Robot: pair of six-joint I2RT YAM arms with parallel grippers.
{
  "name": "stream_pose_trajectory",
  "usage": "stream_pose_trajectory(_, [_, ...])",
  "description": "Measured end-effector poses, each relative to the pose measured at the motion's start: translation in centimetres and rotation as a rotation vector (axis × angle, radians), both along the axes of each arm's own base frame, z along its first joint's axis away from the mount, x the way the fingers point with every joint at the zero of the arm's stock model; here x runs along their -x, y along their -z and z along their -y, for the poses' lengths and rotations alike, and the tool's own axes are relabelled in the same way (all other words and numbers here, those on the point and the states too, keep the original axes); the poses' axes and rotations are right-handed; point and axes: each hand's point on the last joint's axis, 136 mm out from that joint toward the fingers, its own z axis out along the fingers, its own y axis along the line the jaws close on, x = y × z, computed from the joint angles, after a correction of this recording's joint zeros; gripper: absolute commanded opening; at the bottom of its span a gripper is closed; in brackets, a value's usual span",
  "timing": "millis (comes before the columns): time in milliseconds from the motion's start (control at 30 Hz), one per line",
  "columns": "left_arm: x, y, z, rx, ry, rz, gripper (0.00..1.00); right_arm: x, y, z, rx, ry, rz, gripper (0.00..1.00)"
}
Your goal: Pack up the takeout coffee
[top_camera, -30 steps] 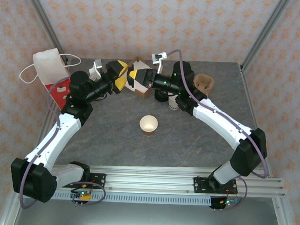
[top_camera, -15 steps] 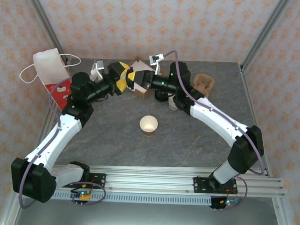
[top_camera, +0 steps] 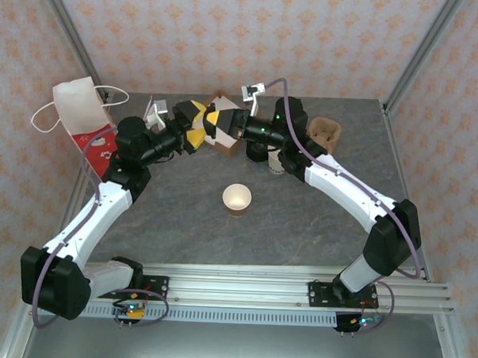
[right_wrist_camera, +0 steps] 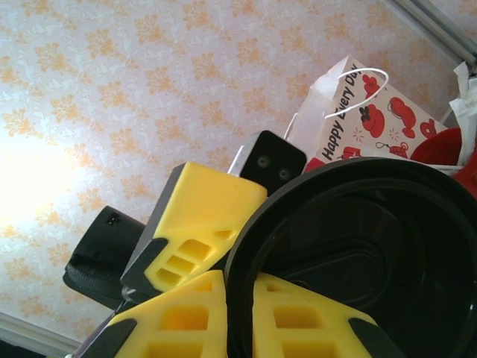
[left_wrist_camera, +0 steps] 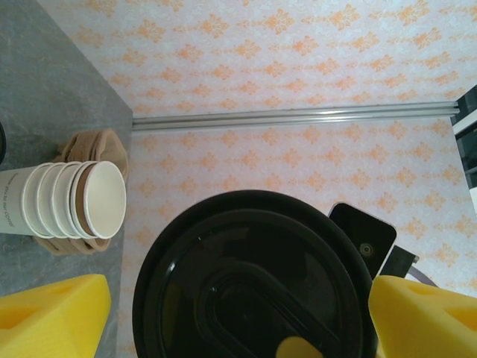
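**Lid pinched by right gripper; cup uncapped at table centre**

Top view: the small tan paper cup [top_camera: 236,199] stands upright and lidless in the middle of the frame on the grey table [top_camera: 316,230], well apart from both grippers. The left gripper [top_camera: 191,129] and right gripper [top_camera: 213,122] meet tip to tip at upper centre. A white gift bag [top_camera: 82,107] with red print sits at upper left.

Right wrist view: the right gripper's yellow foam fingers are pressed onto the rim of the round black plastic lid [right_wrist_camera: 358,246], which occupies the lower right of the frame. One yellow finger of the left gripper sits just beside the lid's left edge.

Left wrist view: the left gripper's fingers are spread wide with the lid between them at bottom centre. A gap shows at the left-hand finger (contact at the right-hand one not resolvable). A stack of white paper cups [left_wrist_camera: 71,200] shows at mid-left.
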Motion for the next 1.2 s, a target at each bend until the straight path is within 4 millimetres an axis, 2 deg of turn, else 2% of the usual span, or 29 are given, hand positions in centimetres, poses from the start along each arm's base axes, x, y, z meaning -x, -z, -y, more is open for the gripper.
stream_pose_trajectory(333, [-0.4, -0.7, 0.1, 0.041, 0.002, 0.017, 0.86, 0.5, -0.9, -0.1, -0.042, -0.029, 0.000, 0.12])
stream_pose_trajectory(800, [-0.4, -0.9, 0.1, 0.077, 0.003, 0.005, 0.86, 0.0, -0.2, -0.5, -0.048, -0.037, -0.021, 0.11])
stream_pose_trajectory(1200, [-0.4, -0.8, 0.2, 0.096, 0.005, 0.003, 0.84, 0.0, -0.9, -0.6, -0.080, -0.041, -0.017, 0.10])
